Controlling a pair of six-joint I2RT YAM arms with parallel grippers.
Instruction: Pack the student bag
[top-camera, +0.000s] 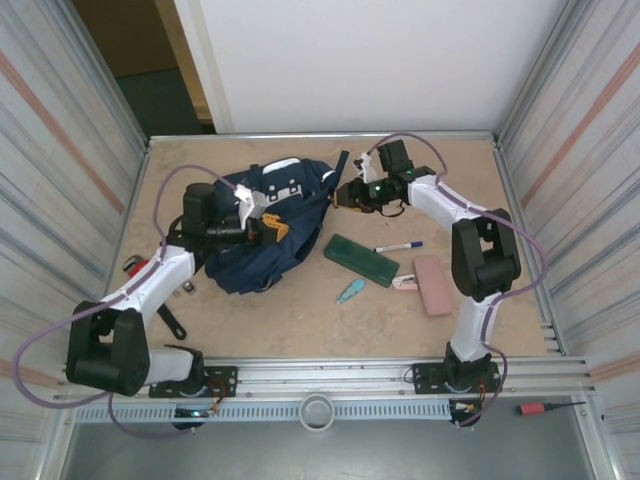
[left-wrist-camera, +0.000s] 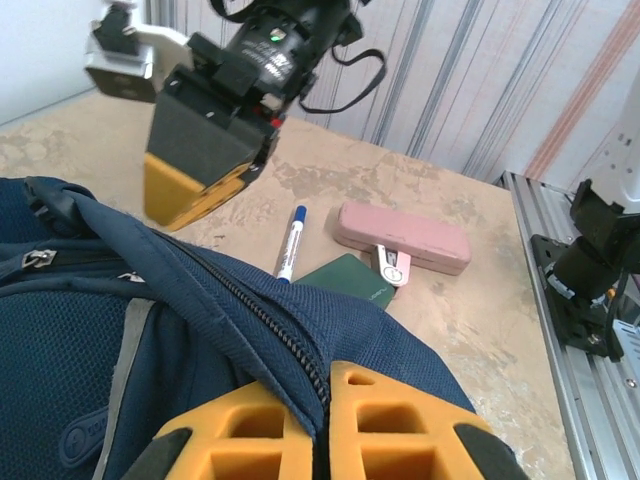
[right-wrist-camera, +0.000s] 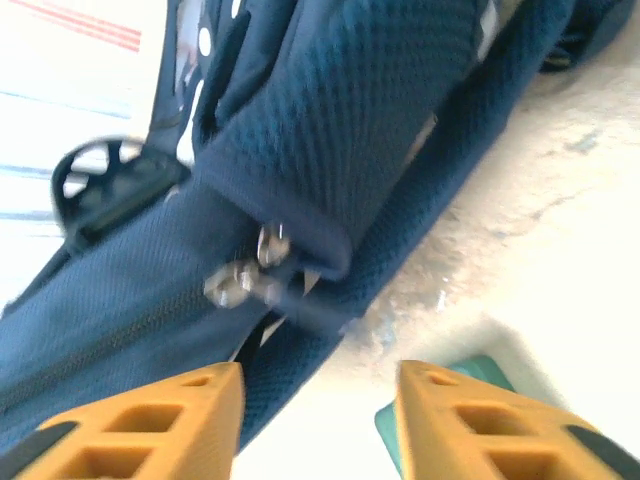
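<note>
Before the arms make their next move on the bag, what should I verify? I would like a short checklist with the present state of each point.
1. The left gripper is shut on the student bag, at its edge beside the zip: ok.
2. The right gripper is open and holds nothing: ok.
3. The zip pulls are in line with the right gripper: ok, they hang just ahead of it, not gripped.
4. The bag mouth is open enough for packing: cannot tell.
5. The items are packed: not ok; the green pencil case, pen and pink case lie on the table beside the bag.
</note>
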